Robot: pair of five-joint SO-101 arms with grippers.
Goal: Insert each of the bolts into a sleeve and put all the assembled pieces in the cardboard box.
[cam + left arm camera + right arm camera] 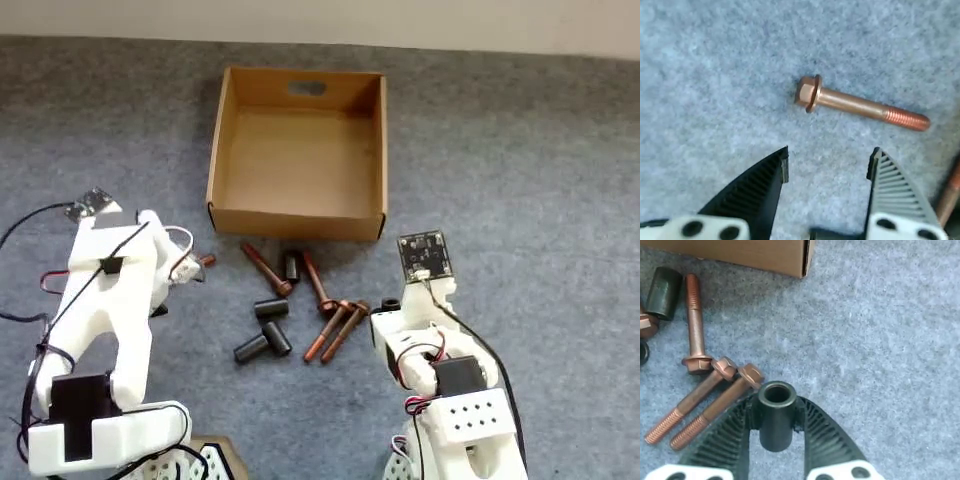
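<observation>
Here the right gripper (775,407) is pinching a black sleeve (776,427), a short tube whose open bore shows between the jaws. The left gripper (830,162) hangs spread and holds nothing, with one bolt (860,106) lying flat just ahead of its fingertips. I judge the best grasp is across the shank close to the flanged hex head, leaving the threaded end free to meet that bore squarely. The bolt is copper-coloured, smooth-shanked and threaded at the tip. More bolts (687,402) lie just beside the right gripper, with the cardboard box (300,222) beyond.
</observation>
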